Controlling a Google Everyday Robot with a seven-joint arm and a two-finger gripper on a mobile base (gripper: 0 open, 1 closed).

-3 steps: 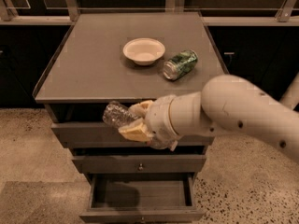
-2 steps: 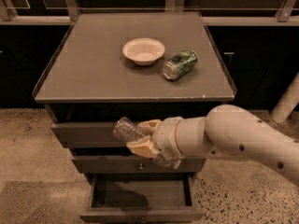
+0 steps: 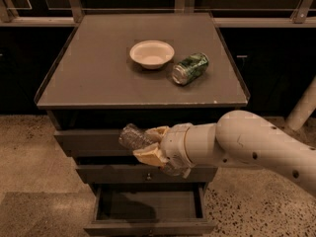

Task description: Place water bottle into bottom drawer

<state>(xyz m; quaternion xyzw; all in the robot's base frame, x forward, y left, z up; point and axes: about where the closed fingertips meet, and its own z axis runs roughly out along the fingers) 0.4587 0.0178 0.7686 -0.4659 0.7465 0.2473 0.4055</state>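
Note:
My gripper hangs in front of the cabinet's upper drawers, at the end of the white arm that comes in from the right. It is shut on the water bottle, a clear ribbed plastic bottle that sticks out to the left of the fingers. Its cap and label are hidden in the grip. The bottom drawer is pulled open below, its shallow inside dark and empty. The bottle is held above the drawer's left half.
On the cabinet top stand a white bowl and a green patterned can lying on its side. The two upper drawers are closed. Speckled floor lies left and right of the cabinet.
The gripper with the bottle has gone down and a little to the right, from the top drawer's level toward the middle drawer. The arm has dropped with it.

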